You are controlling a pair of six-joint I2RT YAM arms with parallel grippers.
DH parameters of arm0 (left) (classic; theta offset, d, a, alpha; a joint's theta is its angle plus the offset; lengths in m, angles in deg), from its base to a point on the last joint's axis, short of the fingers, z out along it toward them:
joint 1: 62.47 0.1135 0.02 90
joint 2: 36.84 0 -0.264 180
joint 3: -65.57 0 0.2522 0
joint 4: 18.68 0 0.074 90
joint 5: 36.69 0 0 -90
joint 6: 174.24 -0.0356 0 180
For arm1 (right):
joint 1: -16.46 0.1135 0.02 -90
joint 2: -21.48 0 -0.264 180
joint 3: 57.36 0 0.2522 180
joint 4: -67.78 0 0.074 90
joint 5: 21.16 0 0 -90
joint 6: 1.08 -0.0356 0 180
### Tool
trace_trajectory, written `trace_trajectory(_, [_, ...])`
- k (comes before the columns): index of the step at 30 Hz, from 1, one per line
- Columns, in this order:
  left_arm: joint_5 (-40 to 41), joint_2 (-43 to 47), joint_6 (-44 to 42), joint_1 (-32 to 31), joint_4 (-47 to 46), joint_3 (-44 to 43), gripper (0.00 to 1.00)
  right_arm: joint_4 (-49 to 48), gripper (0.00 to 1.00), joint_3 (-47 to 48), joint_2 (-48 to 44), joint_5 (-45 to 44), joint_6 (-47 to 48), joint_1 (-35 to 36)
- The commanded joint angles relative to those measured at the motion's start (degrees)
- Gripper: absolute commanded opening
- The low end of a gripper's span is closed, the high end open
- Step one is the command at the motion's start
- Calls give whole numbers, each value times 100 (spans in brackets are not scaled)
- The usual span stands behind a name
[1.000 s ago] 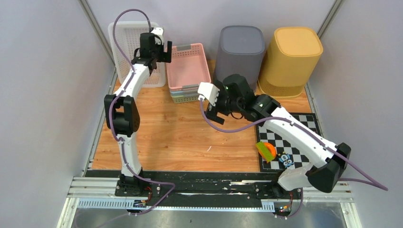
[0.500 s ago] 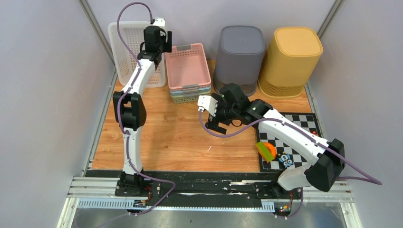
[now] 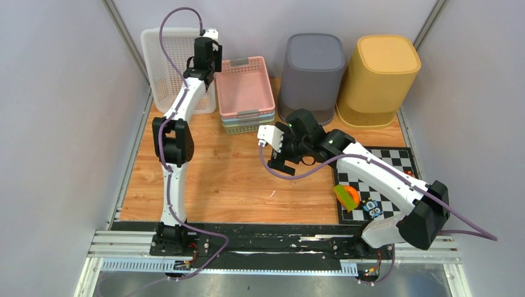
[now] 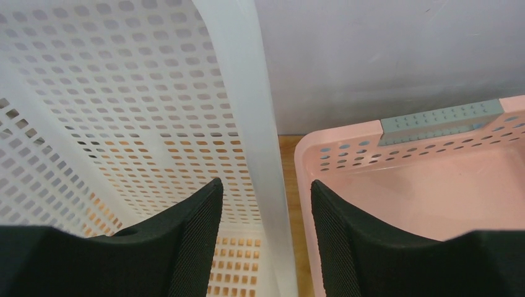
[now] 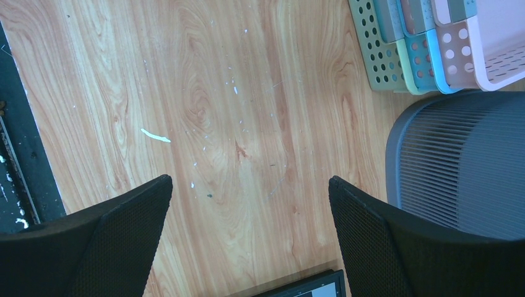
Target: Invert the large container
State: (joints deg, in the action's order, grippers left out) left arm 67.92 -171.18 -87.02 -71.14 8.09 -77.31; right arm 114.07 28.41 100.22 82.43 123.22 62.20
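Basket [image 4: 124,93] rim sits btwn L gripper [image 4: 265,184] fingers, gaps both sides; R gripper [image 5: 251,180] spread wide.

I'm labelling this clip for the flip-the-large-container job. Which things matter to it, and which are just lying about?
In the job:
white basket
left end effector, straddling the basket's rim

Lying about:
pink tray stack
grey bin
yellow bin
checkered mat
orange toy

white left arm [image 3: 179,106] and right arm [image 3: 381,173], chunky black joints, purple cables [image 3: 178,8] looping off both, black mesh-textured fingers [image 4: 186,247], black bases [image 3: 168,238] at 6 o'clock
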Motion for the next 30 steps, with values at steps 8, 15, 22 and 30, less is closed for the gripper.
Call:
trace_trajectory(8, [85,123,140,-47,25,47,35,16,98,-108,-79,188,43,-57])
trace_trajectory(15, [201,433,112,-47,80,391,9,30,98,-108,-144,222,116,-57])
trace_trajectory(22, [357,1158,244,-47,167,1123,1,29,98,140,65,111,244,11])
trace_trajectory(30, [585,2426,483,-47,703,2050,0,-109,98,1128,1006,-767,426,108])
